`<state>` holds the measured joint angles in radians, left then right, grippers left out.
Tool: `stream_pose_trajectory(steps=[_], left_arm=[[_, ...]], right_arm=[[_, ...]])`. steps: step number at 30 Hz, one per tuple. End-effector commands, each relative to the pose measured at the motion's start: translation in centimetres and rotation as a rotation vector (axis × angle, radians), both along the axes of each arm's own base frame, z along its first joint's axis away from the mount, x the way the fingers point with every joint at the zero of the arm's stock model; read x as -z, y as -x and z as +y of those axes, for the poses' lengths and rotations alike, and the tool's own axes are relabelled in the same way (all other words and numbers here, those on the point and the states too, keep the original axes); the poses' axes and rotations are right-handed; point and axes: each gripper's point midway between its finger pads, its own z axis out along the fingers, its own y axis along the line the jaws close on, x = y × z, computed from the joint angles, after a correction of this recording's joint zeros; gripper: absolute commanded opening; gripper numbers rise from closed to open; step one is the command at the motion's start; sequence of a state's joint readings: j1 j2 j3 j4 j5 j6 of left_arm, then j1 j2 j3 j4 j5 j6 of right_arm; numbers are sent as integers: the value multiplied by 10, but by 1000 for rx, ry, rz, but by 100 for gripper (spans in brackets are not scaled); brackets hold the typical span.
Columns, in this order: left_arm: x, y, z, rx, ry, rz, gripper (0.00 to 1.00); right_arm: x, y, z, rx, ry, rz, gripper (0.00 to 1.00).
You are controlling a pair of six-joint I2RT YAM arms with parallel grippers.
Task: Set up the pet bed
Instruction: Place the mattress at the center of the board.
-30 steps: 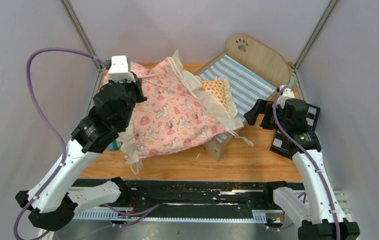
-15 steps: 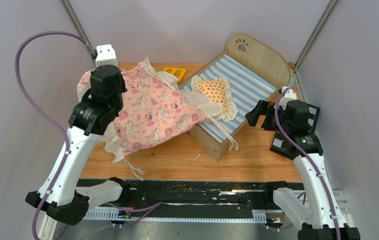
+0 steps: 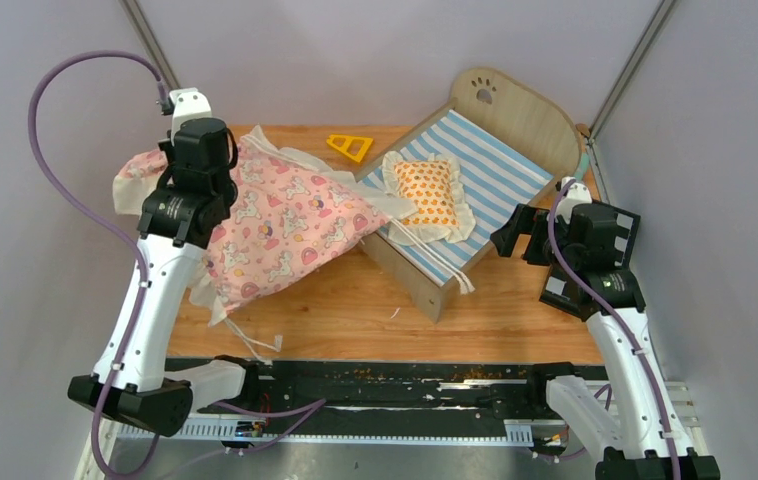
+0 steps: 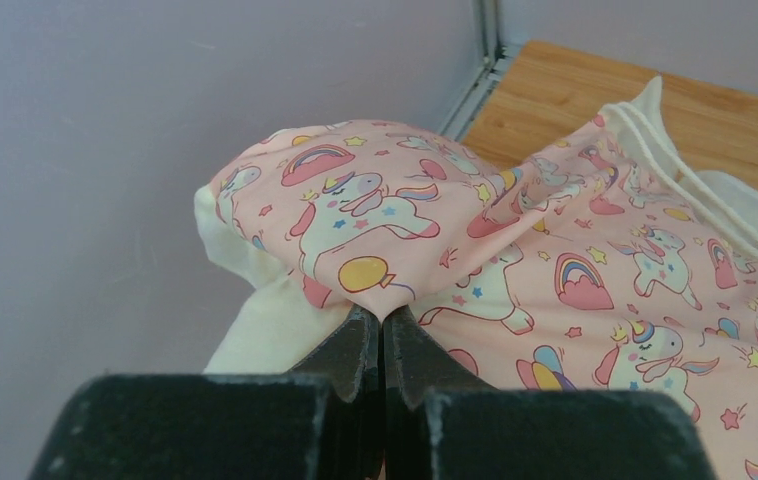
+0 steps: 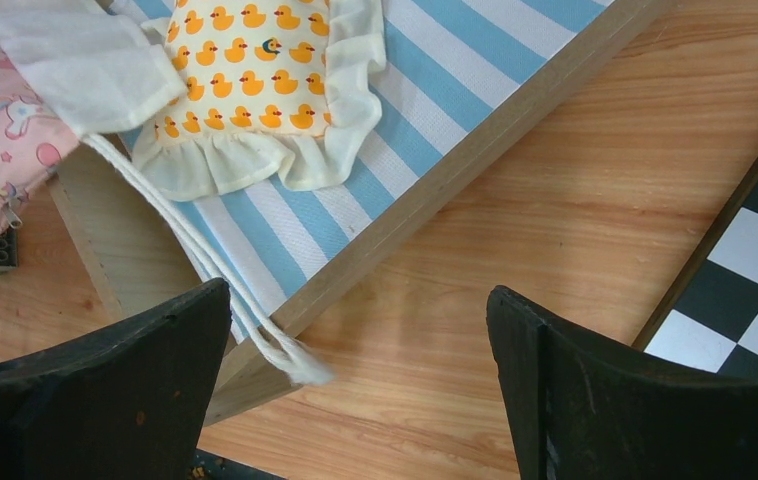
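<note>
**Unicorn quilt held off to the left, bed uncovered**

A fold of the pink unicorn-print ruffled quilt (image 4: 555, 250) is pinched between the pressed-together jaws of the left gripper (image 4: 383, 318), close to the left wall. From that raised point the quilt is draped rightward across the wooden table (image 3: 355, 310). Its cream edge and white cords (image 5: 205, 260) are laid over the near left corner of the small light-wood bed frame (image 3: 420, 282).

The frame is set diagonally at the back right of the table, and its rounded headboard with the paw-print cutout (image 3: 515, 110) is turned toward the far corner. The blue-white striped mattress (image 3: 500, 165) is seen inside the frame, largely uncovered. A small orange duck-patterned frilled pillow (image 3: 427, 190) is placed on its lower half. A yellow triangular plastic piece (image 3: 351, 147) is seen on the table behind the quilt.

The right gripper (image 5: 357, 300) is held spread wide, with nothing between its fingers, above the table just beside the frame's right rail.
</note>
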<state>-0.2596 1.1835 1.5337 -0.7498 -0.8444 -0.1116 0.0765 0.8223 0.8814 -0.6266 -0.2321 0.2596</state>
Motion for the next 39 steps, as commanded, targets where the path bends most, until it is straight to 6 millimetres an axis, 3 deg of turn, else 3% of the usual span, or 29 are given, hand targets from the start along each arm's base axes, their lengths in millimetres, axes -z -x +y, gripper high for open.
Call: stream_pose_trajectory(steps=[1,19,25,27,31,34,35,39], left_arm=[[-20,20,30,-123,-59,-32,0],[-38,76,92,-498,-213,-41,0],[-28,66,88,-449,-193,-30,1],[-23,61,86,-428,-186,-19,12],[-17,58,85,-415,-181,-8,24],[-15,55,82,-392,-165,-10,62],[-12,52,80,-372,-158,1,68],[-4,45,72,-309,-116,9,73]], right_arm=[[-3,-1,-2,4,14,-21,99],[-1,-2,1,-2,-4,-6,99],[1,-2,2,-5,-4,3,99],[1,-2,2,-8,-3,4,99],[0,-3,2,-9,1,2,99],[0,-3,3,-13,-1,4,99],[0,-4,3,-15,-3,5,99],[1,-6,5,-24,-10,12,99]])
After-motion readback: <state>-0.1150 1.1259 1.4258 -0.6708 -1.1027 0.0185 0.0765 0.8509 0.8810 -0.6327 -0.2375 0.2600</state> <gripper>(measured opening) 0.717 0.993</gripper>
